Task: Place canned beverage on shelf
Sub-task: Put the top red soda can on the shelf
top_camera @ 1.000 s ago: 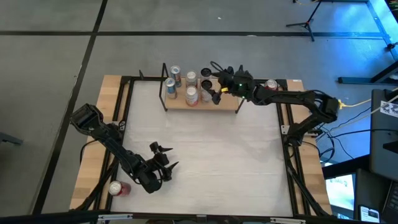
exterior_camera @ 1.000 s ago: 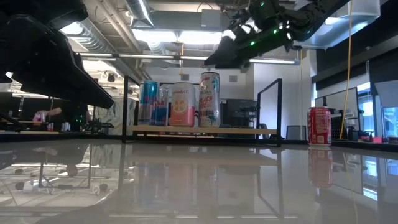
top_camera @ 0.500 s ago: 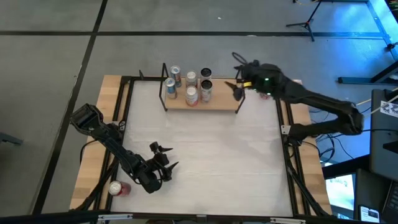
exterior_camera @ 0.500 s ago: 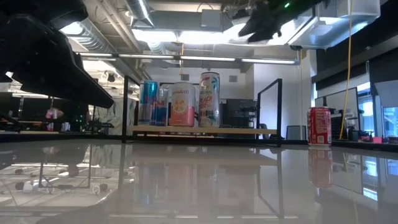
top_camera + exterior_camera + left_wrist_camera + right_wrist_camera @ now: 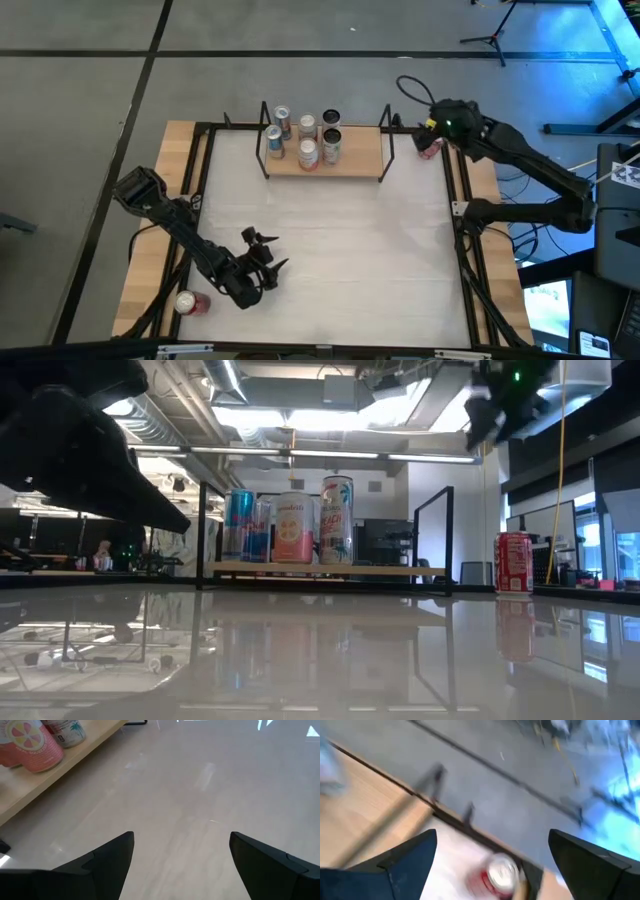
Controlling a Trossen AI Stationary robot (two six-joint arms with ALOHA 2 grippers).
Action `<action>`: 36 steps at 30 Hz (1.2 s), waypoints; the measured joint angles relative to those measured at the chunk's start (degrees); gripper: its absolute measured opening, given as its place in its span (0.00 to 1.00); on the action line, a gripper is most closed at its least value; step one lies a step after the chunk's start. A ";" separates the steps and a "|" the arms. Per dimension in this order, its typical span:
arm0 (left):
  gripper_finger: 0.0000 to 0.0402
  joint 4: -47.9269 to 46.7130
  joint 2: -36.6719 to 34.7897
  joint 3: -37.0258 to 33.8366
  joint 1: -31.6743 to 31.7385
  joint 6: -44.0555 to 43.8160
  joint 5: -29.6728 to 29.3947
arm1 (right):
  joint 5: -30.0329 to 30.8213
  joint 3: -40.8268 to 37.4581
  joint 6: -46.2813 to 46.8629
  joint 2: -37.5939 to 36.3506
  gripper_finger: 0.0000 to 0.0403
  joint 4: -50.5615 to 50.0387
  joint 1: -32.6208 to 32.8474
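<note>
The red can point(image 5: 430, 146) stands on the bench point(image 5: 330, 240) just right of the shelf point(image 5: 355, 160). Above the can, the right pincer point(image 5: 432, 133) hangs wide open, empty. Left pincer point(image 5: 262, 262) open, well apart from the shelf.

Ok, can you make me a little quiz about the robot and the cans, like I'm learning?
1. True or false: the right gripper is holding a can.
2. How many cans stand on the shelf? A) two B) five C) eight
3. Fill in: the red can standing alone beyond the shelf's end is on the ____.

Key:
1. False; its fingers are open and empty above the red can.
2. B
3. Table

The left gripper waits open near the front.
</note>
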 joint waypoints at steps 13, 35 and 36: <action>0.79 0.09 0.00 0.00 3.14 1.90 2.56 | -12.81 -1.18 2.87 12.45 0.94 -3.78 -20.15; 0.79 0.39 0.00 0.00 3.07 1.92 4.65 | -8.51 -0.98 5.85 29.86 0.78 -5.23 -22.50; 0.79 0.39 0.00 0.00 3.07 1.92 4.70 | -8.85 -0.97 5.83 29.86 0.78 -5.38 -22.50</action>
